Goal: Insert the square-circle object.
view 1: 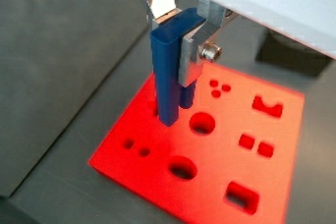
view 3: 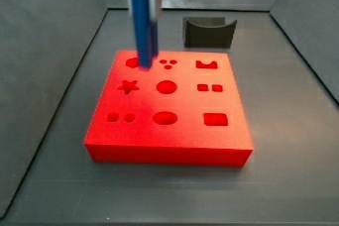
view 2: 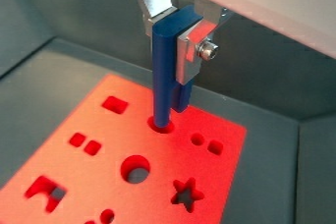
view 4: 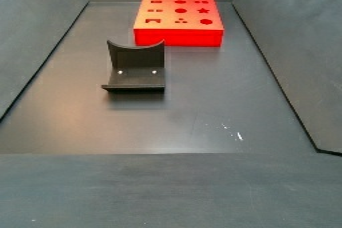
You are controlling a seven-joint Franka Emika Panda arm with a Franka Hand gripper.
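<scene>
- Gripper (view 2: 178, 33) clamped on upright blue peg (view 2: 168, 71), above red block (view 2: 79, 174).
- Peg's lower end in the air, well above block.
- Dark curved holder (view 4: 134, 67) well apart from block.

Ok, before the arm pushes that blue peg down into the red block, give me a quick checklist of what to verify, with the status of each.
1. Grip: the gripper holds the square-circle object near its upper end, between the fingers. Ok.
2. Peg attitude: it looks upright in a side view and in both wrist views. Ok.
3. Peg tip at a hole in the red block: the lower end hangs above the block. Not yet.
4. Hole shape matches square-plus-round: the hole is in plain sight, away from the peg. Not lined up yet.
5. Depth already entered: none.
6. The dark grey curved holder stands behind the block, apart from it. Ok.
</scene>
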